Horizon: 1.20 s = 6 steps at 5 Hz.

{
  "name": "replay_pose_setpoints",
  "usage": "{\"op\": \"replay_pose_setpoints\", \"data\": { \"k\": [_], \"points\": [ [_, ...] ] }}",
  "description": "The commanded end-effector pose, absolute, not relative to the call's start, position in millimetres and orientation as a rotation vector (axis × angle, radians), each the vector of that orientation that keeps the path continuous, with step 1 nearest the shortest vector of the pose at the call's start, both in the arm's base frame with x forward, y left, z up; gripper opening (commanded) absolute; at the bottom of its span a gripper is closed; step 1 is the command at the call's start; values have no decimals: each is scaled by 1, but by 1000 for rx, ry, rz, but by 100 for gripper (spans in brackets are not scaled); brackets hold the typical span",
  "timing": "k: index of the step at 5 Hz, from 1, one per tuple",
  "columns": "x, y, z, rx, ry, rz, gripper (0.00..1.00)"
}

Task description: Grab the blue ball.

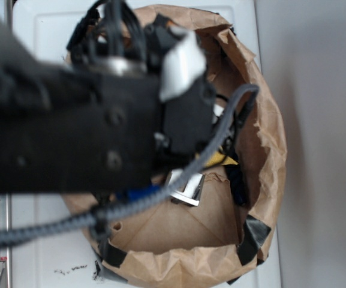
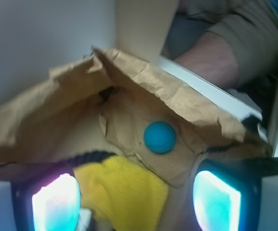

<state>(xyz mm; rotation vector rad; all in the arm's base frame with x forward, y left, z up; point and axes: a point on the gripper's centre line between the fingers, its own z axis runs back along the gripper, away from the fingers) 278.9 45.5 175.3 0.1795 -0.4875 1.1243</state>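
Observation:
The blue ball (image 2: 160, 137), a small teal sphere, rests on the brown paper floor of the bag in the wrist view, against the far paper wall. My gripper (image 2: 136, 204) is open, its two glowing pads (image 2: 56, 204) far apart at the bottom corners. The ball lies ahead of the pads, nearer the right one, and nothing is held between them. Below the gripper lies a yellow cloth (image 2: 126, 192). In the exterior view the black arm (image 1: 71, 132) blocks most of the bag (image 1: 262, 120), and the blue ball is hidden there.
The crumpled paper bag walls (image 2: 143, 79) rise around the ball. A dark rope (image 2: 90, 156) edges the yellow cloth. A shiny metal bracket (image 1: 187, 187) and a blue item (image 1: 138, 193) lie inside the bag. A person's leg (image 2: 211, 57) is beyond the bag.

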Motion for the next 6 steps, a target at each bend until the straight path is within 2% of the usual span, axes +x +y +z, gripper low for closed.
{"op": "replay_pose_setpoints", "data": {
  "k": [1,2,4,5,6],
  "points": [
    [300,49,152,186,-539,1320,100],
    [308,66,142,196,-506,1319,100],
    [317,78,126,226,-546,1343,100],
    [313,85,119,286,-542,1346,100],
    [294,92,117,301,-532,1308,100]
  ]
}}
